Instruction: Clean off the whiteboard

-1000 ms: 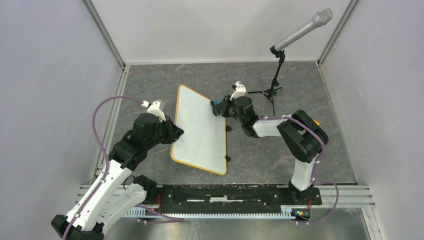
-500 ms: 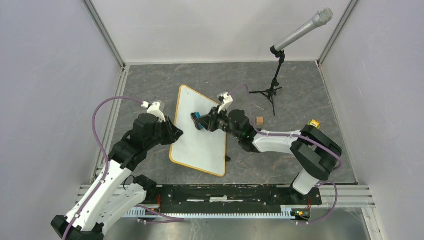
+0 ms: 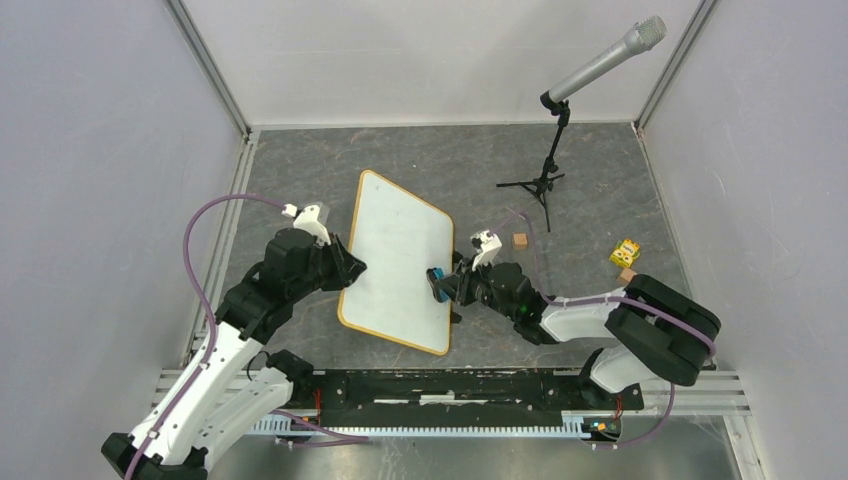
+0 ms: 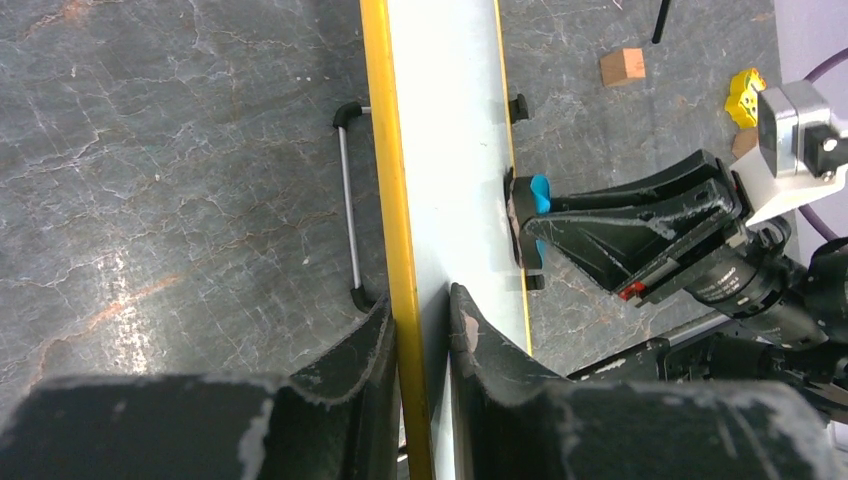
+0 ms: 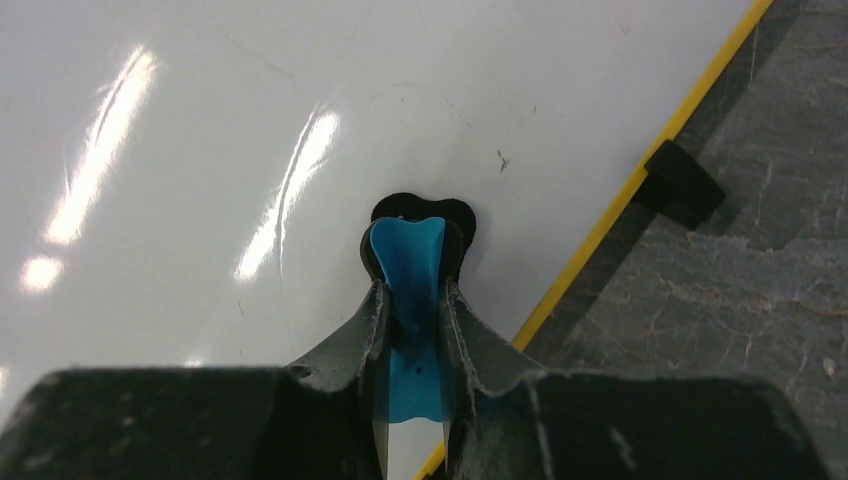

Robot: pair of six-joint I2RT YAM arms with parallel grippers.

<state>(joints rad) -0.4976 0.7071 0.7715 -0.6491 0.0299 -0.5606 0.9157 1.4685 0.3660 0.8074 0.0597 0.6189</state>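
Note:
The whiteboard lies tilted on the grey floor, white with a yellow-orange frame and no writing showing. My left gripper is shut on its left frame edge; the left wrist view shows the frame pinched between the jaws. My right gripper is shut on a blue eraser, pressed to the board near its right edge. In the right wrist view the blue eraser with its black pad touches the white surface close to the yellow frame.
A microphone on a black tripod stands at the back right. A small wooden block and a yellow object lie right of the board. Black clips stick out from the board's right edge. Grey walls close in both sides.
My right gripper with the eraser swept from the board's upper right across its middle, then down to the lower right edge. The left gripper kept its hold; the board shifted slightly.

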